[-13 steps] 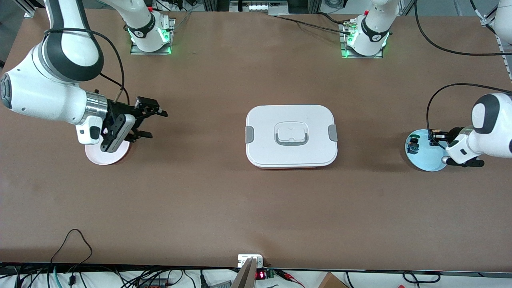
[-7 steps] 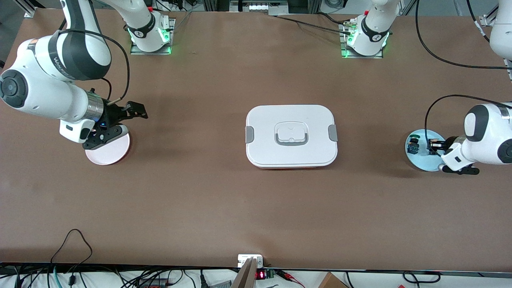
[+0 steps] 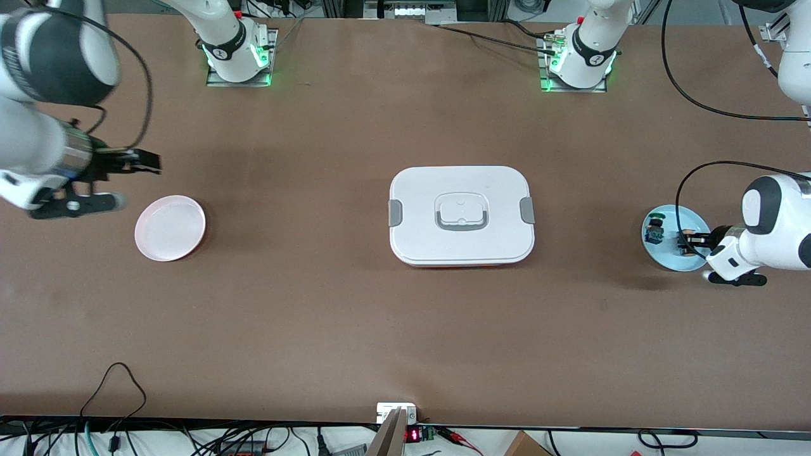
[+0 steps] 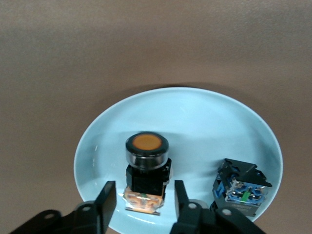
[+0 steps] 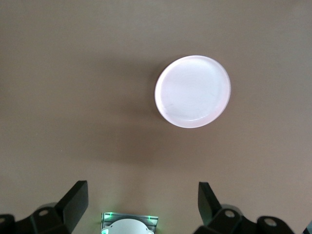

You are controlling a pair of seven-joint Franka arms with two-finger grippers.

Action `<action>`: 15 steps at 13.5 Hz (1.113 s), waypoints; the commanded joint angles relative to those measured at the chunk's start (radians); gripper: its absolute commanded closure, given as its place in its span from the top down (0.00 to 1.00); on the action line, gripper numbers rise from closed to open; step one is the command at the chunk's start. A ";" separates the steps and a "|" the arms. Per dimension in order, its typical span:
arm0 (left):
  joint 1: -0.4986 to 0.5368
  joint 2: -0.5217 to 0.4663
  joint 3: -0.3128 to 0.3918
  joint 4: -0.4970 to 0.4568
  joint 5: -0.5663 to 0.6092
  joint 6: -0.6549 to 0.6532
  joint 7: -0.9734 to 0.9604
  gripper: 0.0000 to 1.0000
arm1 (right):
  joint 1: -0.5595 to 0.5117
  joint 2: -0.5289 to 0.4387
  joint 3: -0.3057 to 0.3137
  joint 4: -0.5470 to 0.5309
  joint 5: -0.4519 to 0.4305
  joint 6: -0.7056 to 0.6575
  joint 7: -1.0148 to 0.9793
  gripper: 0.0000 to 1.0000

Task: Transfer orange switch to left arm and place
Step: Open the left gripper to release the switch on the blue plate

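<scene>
Presently, line by line:
Orange switch [image 4: 146,175]: sitting on the pale blue plate [image 4: 195,117] toward the left arm's end of the table, orange cap facing the wrist camera, black collar under it, orange base well inside the plate's rim.
Left gripper [image 4: 145,207]: hanging low over the blue plate, its two fingers [image 4: 106,202] standing apart on either side of the switch's base with a small gap showing on each side; nothing is being held.
Blue-and-green component [image 4: 241,187]: lying on the same plate, beside the switch and apart from it.
Box [image 3: 461,215]: sitting closed at the middle of the table, well apart from both plates.
Pink plate [image 3: 170,227]: lying toward the right arm's end of the table.
Right gripper [image 5: 141,204]: hovering spread wide over bare table near the pink plate, gripping nothing.
</scene>
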 commanded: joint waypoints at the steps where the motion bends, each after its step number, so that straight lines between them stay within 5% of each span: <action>1: 0.030 0.005 -0.018 0.032 0.010 -0.024 0.004 1.00 | -0.188 -0.001 0.144 0.048 -0.010 -0.026 -0.007 1.00; 7: 0.035 -0.070 -0.148 0.173 0.009 -0.169 0.004 1.00 | -0.146 -0.064 0.158 0.001 -0.008 -0.043 0.038 1.00; 10: 0.034 -0.113 -0.236 0.264 0.009 -0.332 0.003 1.00 | -0.153 -0.171 0.152 -0.177 0.001 0.128 0.042 1.00; 15: 0.034 -0.221 -0.266 0.270 -0.079 -0.351 0.027 1.00 | -0.152 -0.189 0.153 -0.197 0.007 0.118 0.142 1.00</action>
